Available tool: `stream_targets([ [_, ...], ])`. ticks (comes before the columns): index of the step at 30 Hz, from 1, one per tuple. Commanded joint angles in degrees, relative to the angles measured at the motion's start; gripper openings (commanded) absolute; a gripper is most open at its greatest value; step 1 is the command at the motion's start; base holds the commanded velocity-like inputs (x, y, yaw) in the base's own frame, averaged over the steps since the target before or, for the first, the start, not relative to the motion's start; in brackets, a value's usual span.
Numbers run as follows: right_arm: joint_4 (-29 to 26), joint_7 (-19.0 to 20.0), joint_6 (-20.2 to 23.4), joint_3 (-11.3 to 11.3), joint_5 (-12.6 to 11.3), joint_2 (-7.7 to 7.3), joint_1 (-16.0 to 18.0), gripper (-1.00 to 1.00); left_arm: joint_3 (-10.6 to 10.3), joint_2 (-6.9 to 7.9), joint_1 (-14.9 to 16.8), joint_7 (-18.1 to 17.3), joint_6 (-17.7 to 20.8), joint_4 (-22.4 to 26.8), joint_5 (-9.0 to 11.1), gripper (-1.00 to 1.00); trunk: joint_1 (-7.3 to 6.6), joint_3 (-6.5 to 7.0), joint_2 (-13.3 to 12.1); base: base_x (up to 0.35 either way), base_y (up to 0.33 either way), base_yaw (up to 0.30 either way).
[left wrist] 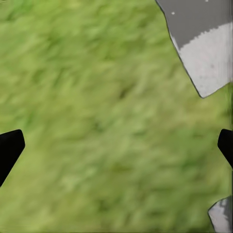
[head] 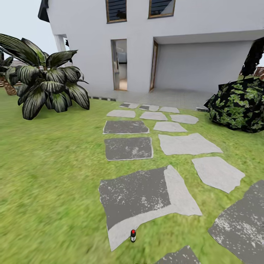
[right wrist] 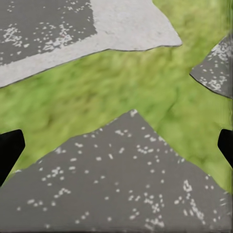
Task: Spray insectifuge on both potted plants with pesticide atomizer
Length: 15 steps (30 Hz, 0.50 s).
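Green lawn [head: 47, 176] with grey stepping stones [head: 146, 198] running toward a white house [head: 165, 44]; the pesticide atomizer [head: 133, 235] stands upright at the near edge of the largest stone, seen from the head view. Left jaws [left wrist: 116, 150] hang wide apart over bare grass beside a stone corner. Right jaws [right wrist: 116, 150] hang wide apart over a speckled dark stone; a broad-leaved plant [head: 47, 88] and a dark shrub [head: 238, 104] flank the path.

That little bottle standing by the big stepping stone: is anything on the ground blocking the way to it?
Nothing visible does. The small bottle stands upright at the near edge of the large stepping stone, with only lawn and flat stones around it. The big-leaved plant and bush stand far off.
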State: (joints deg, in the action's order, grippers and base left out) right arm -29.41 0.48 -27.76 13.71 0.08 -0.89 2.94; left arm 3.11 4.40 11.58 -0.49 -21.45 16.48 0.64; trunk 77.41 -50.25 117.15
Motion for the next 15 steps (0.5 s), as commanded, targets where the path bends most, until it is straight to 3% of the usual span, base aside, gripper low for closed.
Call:
stream_targets([
  [1,0.06,0.05,-0.19,0.09,0.01,0.01,0.04,1.00,0.14,-0.01,0.02,-0.08,-0.18,-0.02,0.06,1.00,-0.01,-0.13,0.02,0.000,0.064,-0.188],
  [5,0.06,0.05,-0.19,0.09,0.01,0.01,0.04,1.00,0.15,-0.01,0.02,-0.12,-0.18,-0.04,0.06,1.00,-0.01,-0.40,0.02,0.019,0.177,-0.210],
  [15,0.14,0.08,-0.18,0.08,0.01,0.01,0.04,1.00,0.15,-0.01,0.02,-0.26,-0.18,-0.04,0.06,1.00,-0.01,-0.55,0.02,0.002,0.297,-0.284],
])
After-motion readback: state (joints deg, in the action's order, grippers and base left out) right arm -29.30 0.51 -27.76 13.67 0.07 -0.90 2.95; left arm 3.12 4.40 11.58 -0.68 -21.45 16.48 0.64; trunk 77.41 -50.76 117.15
